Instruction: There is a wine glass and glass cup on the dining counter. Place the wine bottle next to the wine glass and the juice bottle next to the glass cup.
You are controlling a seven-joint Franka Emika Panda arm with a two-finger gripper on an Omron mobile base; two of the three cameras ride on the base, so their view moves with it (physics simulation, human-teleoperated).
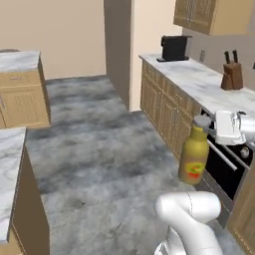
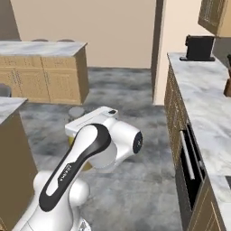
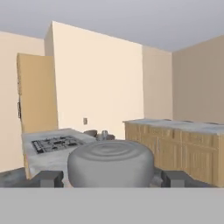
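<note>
In the left base view, the juice bottle (image 1: 193, 155) hangs upright in the air above the grey floor (image 1: 99, 149), off every table, at about 4 o'clock in the picture. The hand (image 1: 211, 128) comes in from 3 o'clock and meets the bottle at its grey cap. Behind it a marble counter (image 1: 199, 79) runs up toward 1 o'clock, carrying a black coffee machine (image 1: 174, 48) and a knife block (image 1: 232, 74).

In the right base view, the arm (image 2: 85, 153) covers most of the bottle; a sliver of amber and the grey cap (image 2: 76, 111) peek out at its 10 o'clock side.

In the hand view, the cap (image 3: 110, 162) sits at 6 o'clock between the two fingertips (image 3: 46, 178), which stand spread wide and pinch the bottle at the cap. Beyond, at 9 o'clock, lies the kitchen counter (image 3: 52, 151) with its black cooktop (image 3: 54, 142); small glassware stands on it, too blurred to tell apart.
</note>
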